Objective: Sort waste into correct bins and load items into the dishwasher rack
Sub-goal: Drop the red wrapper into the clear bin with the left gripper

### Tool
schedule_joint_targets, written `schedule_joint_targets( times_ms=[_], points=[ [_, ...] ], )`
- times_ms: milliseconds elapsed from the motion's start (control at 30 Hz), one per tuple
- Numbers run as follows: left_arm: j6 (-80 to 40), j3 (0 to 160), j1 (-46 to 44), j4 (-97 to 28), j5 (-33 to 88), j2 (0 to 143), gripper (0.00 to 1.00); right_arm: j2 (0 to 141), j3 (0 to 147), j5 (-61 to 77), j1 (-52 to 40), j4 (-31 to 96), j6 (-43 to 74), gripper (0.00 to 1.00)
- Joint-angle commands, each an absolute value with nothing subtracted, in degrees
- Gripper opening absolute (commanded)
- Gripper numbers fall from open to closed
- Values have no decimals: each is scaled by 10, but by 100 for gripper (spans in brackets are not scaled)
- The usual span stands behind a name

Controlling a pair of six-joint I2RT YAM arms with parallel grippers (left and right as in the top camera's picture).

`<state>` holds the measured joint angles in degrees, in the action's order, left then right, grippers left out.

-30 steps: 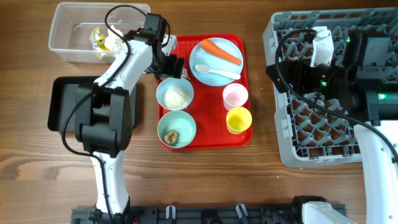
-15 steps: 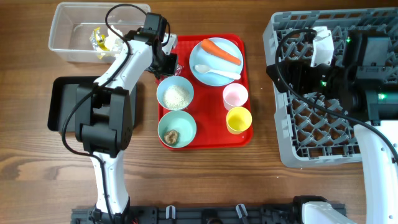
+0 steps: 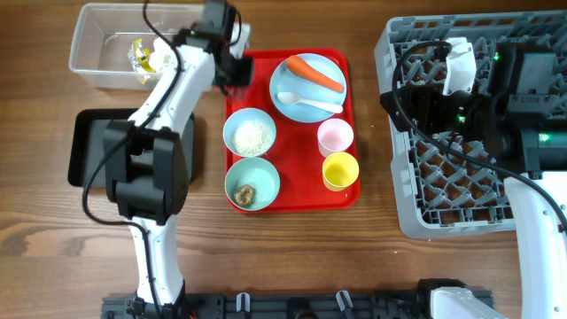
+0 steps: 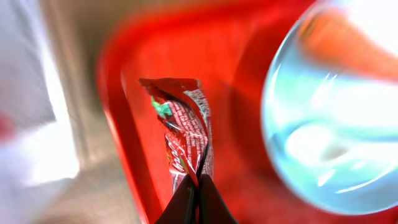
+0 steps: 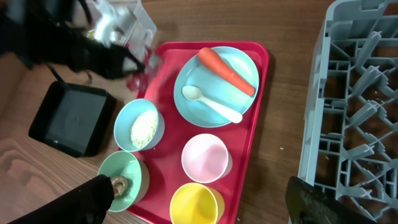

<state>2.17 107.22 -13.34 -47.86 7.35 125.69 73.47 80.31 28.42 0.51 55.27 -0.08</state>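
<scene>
- A black tray point(image 3: 82, 151) sits at the far left of the wooden table, partly under the left arm.
- Behind it stands the clear plastic tub point(image 3: 97, 40). A yellow wrapper point(image 3: 139, 55) and crumpled white tissue point(image 3: 160, 60) lie near its middle.
- The left gripper point(image 4: 198, 190) is over the back left corner of the red serving tray point(image 3: 292, 202), just beside the tub's right end. Its jaws are pinched together on one end of a red wrapper point(image 4: 186, 134).
- The wrist view is blurred, so I cannot tell whether the wrapper touches the serving tray's floor.
- On the left side of the serving tray are two light blue bowls. The rear bowl point(image 3: 249, 133) holds white rice point(image 3: 252, 136), and the front bowl point(image 3: 252, 183) holds a small brown lump point(image 3: 245, 192).
- At the back of the serving tray, a light blue plate point(image 3: 292, 89) carries an orange carrot point(image 3: 314, 73) and a white plastic spoon point(image 3: 310, 104), lying side by side.
- In front of the plate stands a pink cup point(image 3: 335, 136), with a yellow cup point(image 3: 340, 170) just before it. Both are upright and open.
- The grey dishwasher rack point(image 3: 443, 186) fills the right side, well apart from the serving tray.
- The right arm hangs above the dishwasher rack. The right gripper point(image 5: 199, 185) has its fingers spread wide, with nothing between them.
</scene>
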Motion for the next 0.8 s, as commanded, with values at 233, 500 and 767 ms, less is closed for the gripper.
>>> schedule_joint_targets(
  times_ms=[233,500,767],
  points=[
    [10,1152,-96,-476,-37,1150,4,737,806,279,2,551,0,91],
    [10,1152,-13,-422,-7,1192,21,737,806,279,2,552,0,91],
    [10,1152,2,-412,20,1209,100,737,806,279,2,562,0,91]
  ],
)
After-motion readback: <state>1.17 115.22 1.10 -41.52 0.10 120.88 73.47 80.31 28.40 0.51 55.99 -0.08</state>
